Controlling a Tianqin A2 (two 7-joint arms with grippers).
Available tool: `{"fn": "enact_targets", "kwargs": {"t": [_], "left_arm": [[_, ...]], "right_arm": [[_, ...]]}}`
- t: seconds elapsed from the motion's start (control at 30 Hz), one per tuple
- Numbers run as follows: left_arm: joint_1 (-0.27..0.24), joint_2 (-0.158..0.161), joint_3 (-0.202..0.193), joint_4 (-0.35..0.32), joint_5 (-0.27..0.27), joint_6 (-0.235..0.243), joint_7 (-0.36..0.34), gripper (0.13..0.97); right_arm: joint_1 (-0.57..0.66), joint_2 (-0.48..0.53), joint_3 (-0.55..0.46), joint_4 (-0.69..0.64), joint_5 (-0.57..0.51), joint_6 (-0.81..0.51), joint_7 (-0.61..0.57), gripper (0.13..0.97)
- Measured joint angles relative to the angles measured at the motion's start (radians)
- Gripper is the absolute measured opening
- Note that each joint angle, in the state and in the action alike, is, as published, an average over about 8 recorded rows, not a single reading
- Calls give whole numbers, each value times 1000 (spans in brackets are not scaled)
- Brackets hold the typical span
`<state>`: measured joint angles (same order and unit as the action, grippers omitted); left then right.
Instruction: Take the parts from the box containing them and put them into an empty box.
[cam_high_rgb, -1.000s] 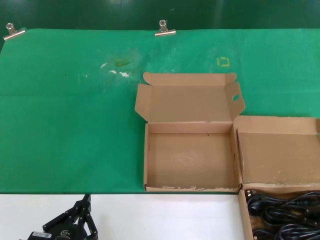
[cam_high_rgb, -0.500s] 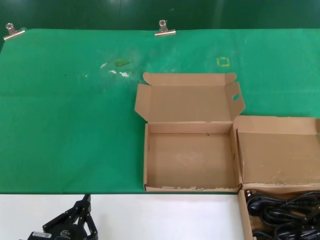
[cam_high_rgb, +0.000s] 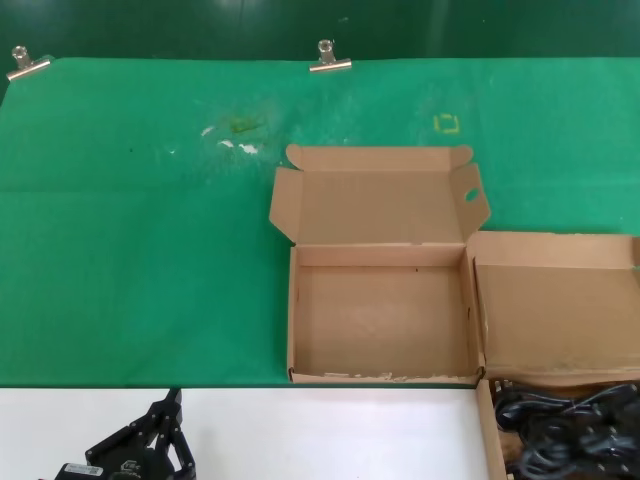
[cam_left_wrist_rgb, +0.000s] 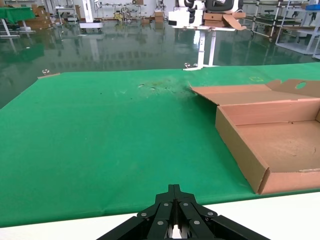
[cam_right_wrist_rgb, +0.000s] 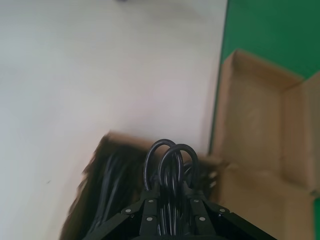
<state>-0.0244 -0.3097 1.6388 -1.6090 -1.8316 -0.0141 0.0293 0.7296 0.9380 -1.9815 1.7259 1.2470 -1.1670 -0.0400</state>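
The right gripper (cam_right_wrist_rgb: 170, 210) is pinching a looped cable (cam_right_wrist_rgb: 170, 155) over the full box (cam_right_wrist_rgb: 100, 200)

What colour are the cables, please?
Black; the cables show best in the right wrist view.

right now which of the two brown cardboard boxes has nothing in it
The open brown cardboard box in the middle of the green mat, its lid flap pierced by a round hole. The plain-lidded brown box at the right edge holds black cables.
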Motion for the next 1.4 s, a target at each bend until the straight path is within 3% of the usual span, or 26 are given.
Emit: {"fn": "enact_targets", "kwargs": {"t": [0.17,0.37,0.63,0.87,1.1,1.4], "left_arm": [[0,0,0,0,0,0,0,149],[0,0,0,0,0,0,0,149],[0,0,0,0,0,0,0,149],[0,0,0,0,0,0,0,149],[0,0,0,0,0,0,0,149],[0,0,0,0,0,0,0,149]], "right_arm": [[53,-27,4,75,9,-13,35,209],[154,-160,-50,69,-65,1,63,203],[252,-378,-154,-104,-214,77,53,198],[285,-500,-206,-276,-288,151,16,211],[297,-559,-220,-365,-298,198,-12,219],[311,-534,-195,-346,-271,192,-15,307]]}}
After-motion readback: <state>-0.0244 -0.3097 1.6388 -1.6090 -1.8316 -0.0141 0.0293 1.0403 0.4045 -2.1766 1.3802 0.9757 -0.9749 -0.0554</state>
